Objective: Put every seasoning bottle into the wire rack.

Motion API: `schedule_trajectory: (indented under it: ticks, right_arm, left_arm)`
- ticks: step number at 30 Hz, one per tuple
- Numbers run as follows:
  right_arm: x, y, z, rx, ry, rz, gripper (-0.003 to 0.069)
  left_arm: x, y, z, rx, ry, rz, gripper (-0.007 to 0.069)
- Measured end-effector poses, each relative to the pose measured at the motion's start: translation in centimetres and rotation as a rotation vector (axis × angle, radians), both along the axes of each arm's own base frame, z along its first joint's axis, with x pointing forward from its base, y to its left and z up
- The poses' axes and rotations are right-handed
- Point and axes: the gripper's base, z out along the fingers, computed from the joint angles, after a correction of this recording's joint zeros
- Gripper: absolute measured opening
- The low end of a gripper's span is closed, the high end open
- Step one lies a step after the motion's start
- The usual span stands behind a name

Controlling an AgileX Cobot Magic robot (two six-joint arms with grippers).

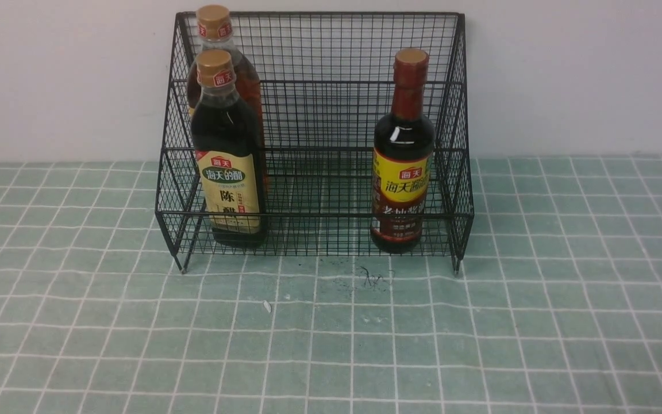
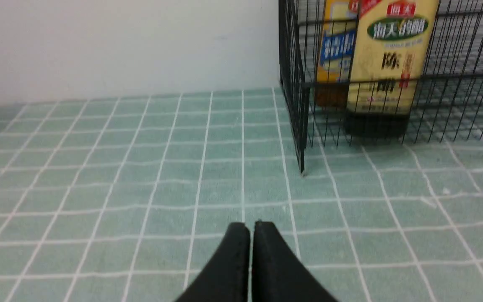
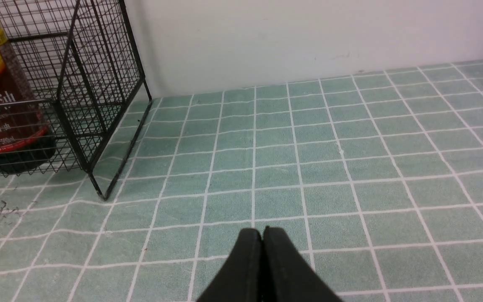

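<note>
Inside the black wire-mesh stepped rack (image 1: pixel 319 144), dark beige-labelled bottle (image 1: pixel 228 155) and amber bottle (image 1: pixel 247 86) at nine o'clock, maroon-labelled bottle (image 1: pixel 403 167) at three, likely heavy, slick, best gripped mid-body, while left gripper (image 2: pixel 250 235) and right gripper (image 3: pixel 262 241) sit pinched closed, empty.

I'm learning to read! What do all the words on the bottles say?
"海天" in a red badge, on the yellow-maroon label of the dark slim-necked bottle.
"海天" in a red badge, "陈" in big black print, on the beige label of the dark tan-capped bottle.
"海天" on both tan-cap collars.
The amber bottle's yellow-blue label: blurred, unreadable.
All smaller print: too small.
The black wire-mesh rack: no text.
</note>
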Motion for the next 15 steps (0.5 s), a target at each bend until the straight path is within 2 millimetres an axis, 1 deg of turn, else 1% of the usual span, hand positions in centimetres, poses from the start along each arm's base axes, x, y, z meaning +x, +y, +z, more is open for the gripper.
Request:
schedule_trajectory:
  ticks: [1,4,15]
  right_arm:
    - [0.0,0.0,0.0,0.0,0.0,0.0,-0.0015]
    - [0.0,0.0,0.0,0.0,0.0,0.0,-0.0015]
    - [0.0,0.0,0.0,-0.007,0.0,0.002,-0.0015]
  left_arm:
    - [0.0,0.0,-1.3,-0.005,0.021,0.002,-0.0006]
    - [0.0,0.0,-2.5,-0.013,0.051,0.005,-0.0006]
    - [-0.1,0.0,-2.7,-0.01,0.075,0.005,-0.0006]
